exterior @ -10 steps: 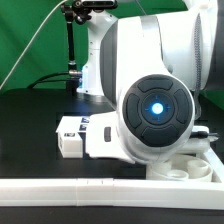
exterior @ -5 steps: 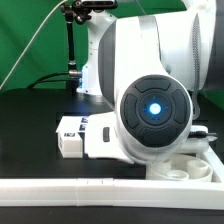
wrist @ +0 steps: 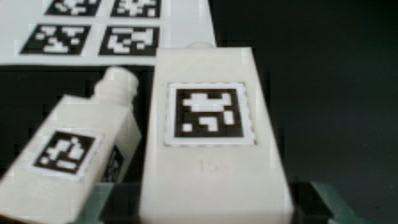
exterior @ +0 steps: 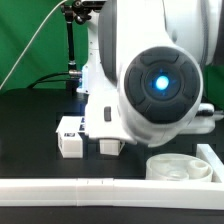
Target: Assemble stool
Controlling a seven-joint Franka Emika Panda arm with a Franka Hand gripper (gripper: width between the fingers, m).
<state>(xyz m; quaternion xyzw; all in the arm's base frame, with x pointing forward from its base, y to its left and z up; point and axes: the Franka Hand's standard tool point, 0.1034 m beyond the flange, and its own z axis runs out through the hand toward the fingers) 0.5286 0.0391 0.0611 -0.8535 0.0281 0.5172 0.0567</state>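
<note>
My gripper [wrist: 222, 208] is shut on a white stool leg [wrist: 210, 115] with a black-and-white tag on its face. The dark fingers [wrist: 111, 206] press its two sides. A second leg [wrist: 80, 142] lies right beside it, tilted, and I cannot tell whether they touch. In the exterior view a leg that is not held shows just below the arm's large white body, which hides the fingers and the held leg. Another leg [exterior: 70, 138] stands to the exterior view's left of it. The round rimmed seat disc [exterior: 181, 167] lies at the lower right.
The marker board [wrist: 98, 28] lies on the black table beyond the two legs. A long white L-shaped rail [exterior: 95, 188] runs along the front and turns back at the exterior view's right [exterior: 212, 157]. A black stand [exterior: 72, 50] rises at the back.
The arm has risen, uncovering the leg under it and the seat disc. The jaws have closed on another leg.
</note>
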